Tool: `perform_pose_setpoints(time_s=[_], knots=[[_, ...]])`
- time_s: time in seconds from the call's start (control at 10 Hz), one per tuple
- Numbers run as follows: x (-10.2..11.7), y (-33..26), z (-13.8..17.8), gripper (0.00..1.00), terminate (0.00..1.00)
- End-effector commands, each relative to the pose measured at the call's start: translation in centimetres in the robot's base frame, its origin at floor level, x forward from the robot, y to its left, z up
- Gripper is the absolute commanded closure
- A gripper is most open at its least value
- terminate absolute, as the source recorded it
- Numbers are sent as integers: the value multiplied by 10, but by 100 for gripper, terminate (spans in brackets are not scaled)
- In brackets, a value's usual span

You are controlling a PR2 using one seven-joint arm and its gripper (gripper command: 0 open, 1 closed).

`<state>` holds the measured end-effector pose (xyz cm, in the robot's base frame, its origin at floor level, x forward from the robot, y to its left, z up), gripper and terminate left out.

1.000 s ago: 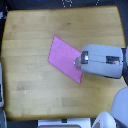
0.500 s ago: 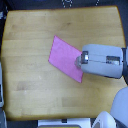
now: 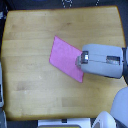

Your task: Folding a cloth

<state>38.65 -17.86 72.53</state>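
The pink-magenta cloth lies flat on the wooden table, turned diagonally, near the middle and toward the exterior view's right. My arm's grey-white body comes in from the exterior view's right and covers the cloth's right corner. The gripper end sits over the cloth's right edge. Its fingers are hidden under the arm body, so I cannot tell whether it is open or shut.
The tabletop's edges run along the top and bottom of the view. White and grey robot parts show at the lower right. Dark fixtures sit beyond the far edge. A pale strip lies along the left.
The arm and gripper have stayed over the cloth's right corner. The cloth looks the same shape and in the same place.
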Motion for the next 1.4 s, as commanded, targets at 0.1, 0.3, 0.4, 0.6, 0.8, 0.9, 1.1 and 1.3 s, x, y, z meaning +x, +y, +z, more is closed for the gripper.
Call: perform_pose_setpoints(time_s=[0.1,0.3,0.4,0.6,0.8,0.9,1.1,1.3], knots=[[8,8,8,100,0],[10,8,16,100,0],[11,9,21,100,0],[15,13,31,100,0],[16,14,39,100,0],[15,13,44,100,0],[15,27,62,100,0],[31,64,73,100,0]])
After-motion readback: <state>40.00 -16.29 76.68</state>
